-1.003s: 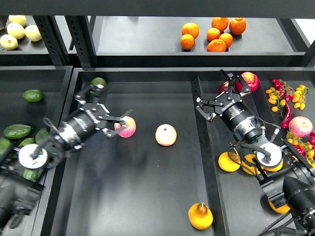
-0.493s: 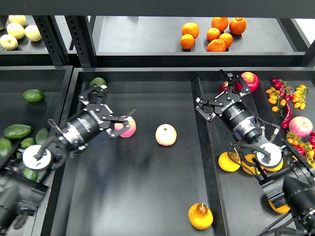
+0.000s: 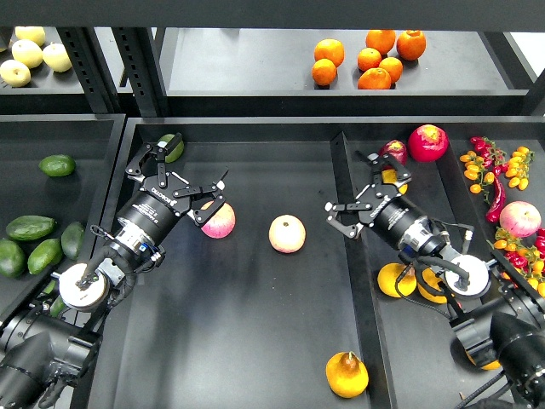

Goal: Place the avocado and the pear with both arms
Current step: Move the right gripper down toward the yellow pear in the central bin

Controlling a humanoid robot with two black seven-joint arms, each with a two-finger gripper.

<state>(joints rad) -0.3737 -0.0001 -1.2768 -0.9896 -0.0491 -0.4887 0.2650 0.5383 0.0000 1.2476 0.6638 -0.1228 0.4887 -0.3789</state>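
Note:
The pear (image 3: 347, 375), squat and orange-yellow with a brown top, lies at the front of the middle tray (image 3: 255, 341), far from both grippers. A dark green egg-shaped avocado (image 3: 57, 164) lies in the left bin, left of my left gripper (image 3: 182, 167). That gripper is open and empty over the tray's far-left part, next to a pink-and-yellow apple (image 3: 220, 221). My right gripper (image 3: 353, 194) is open and empty over the divider between the tray and the right bin.
A rounder green avocado (image 3: 173, 146) sits in the tray's far-left corner, partly behind a left finger. A second apple (image 3: 287, 233) lies mid-tray. Several avocados (image 3: 31, 227) fill the left bin. Orange-yellow fruit (image 3: 394, 281), red fruit (image 3: 428, 142) and chillies lie in the right bin.
My right gripper has moved left and toward me, from over the red fruit to the divider. My left gripper has shifted slightly up and right. No fruit has moved.

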